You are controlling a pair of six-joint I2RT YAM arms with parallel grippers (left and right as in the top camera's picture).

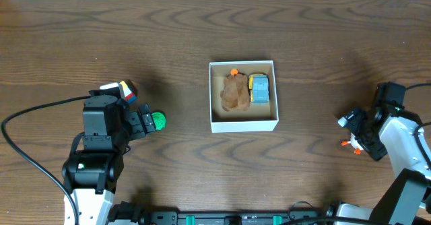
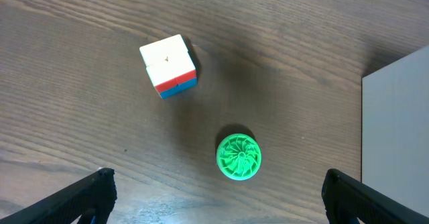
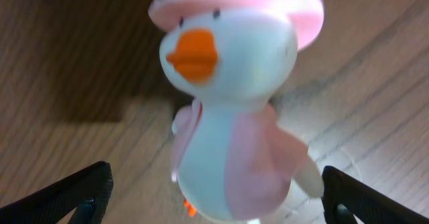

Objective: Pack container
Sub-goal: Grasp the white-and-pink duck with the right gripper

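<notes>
Both jaws stand spread: left gripper (image 2: 218, 184) should centre squarely over the green ribbed plastic disc (image 2: 238, 156) at its 12 o'clock before clamping, while right gripper (image 3: 216, 178) straddles the white-and-pink duck toy (image 3: 231, 110).

Prob. a robotics lab bench: left arm (image 1: 99, 139) & right arm (image 1: 404, 141) mounted at a dark wood-grain counter (image 1: 168, 36), black cable (image 1: 19, 154) trailing across it.

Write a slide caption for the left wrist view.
Open left gripper over a green ribbed disc, a colored cube beyond it, the white container at right.
</notes>
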